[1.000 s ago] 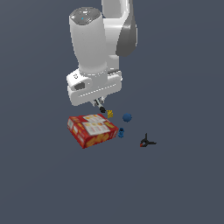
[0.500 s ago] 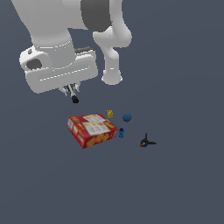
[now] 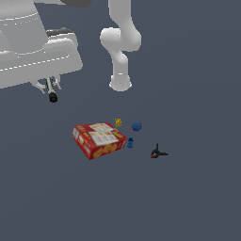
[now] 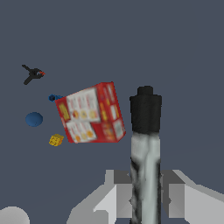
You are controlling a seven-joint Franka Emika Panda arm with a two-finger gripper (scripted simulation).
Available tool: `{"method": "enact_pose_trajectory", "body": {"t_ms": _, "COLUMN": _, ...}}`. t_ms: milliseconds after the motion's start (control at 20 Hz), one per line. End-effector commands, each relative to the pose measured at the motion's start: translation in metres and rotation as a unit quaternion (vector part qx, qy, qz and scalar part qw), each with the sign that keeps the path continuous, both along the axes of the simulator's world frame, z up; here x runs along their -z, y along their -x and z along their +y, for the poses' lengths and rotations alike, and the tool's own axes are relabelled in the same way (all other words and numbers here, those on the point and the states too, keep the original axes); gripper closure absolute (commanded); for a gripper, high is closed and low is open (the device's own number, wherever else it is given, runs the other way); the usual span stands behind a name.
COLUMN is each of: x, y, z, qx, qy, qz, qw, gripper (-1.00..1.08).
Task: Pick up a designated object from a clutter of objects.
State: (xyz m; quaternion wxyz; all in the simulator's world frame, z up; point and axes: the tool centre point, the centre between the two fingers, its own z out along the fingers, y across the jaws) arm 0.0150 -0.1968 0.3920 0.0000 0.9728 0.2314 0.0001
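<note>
My gripper (image 3: 51, 87) is shut on the white stick with a black end (image 3: 52, 96), held high above the floor at the exterior view's left. In the wrist view the stick (image 4: 145, 148) stands between the fingers, black end outward. The clutter lies below: the flat red cracker box (image 3: 99, 139), the tiny yellow piece (image 3: 118, 122), the blue ball (image 3: 136, 126), the small blue piece (image 3: 130, 142) and the black clamp with a red tip (image 3: 157, 153). The box (image 4: 91, 114), ball (image 4: 33, 119), yellow piece (image 4: 56, 140) and clamp (image 4: 33, 74) also show in the wrist view.
The arm's white base (image 3: 120, 83) stands behind the clutter. The floor is dark grey all around.
The gripper has risen and swung toward the exterior view's left with the stick in it, away from the clutter. The objects on the floor have not moved.
</note>
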Motion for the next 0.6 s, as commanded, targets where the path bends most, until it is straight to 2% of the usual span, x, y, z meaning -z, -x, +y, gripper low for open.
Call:
{"method": "enact_pose_trajectory", "body": {"t_ms": 0, "x": -0.009, "y": -0.003, "z": -0.008, "qx": 0.000, "qy": 0.000, "qz": 0.000, "qw": 1.0000, "gripper": 1.08}}
{"method": "enact_pose_trajectory", "body": {"t_ms": 550, "x": -0.023, "y": -0.009, "z": -0.023, "qx": 0.000, "qy": 0.000, "qz": 0.000, "qw": 1.0000, "gripper": 1.08}}
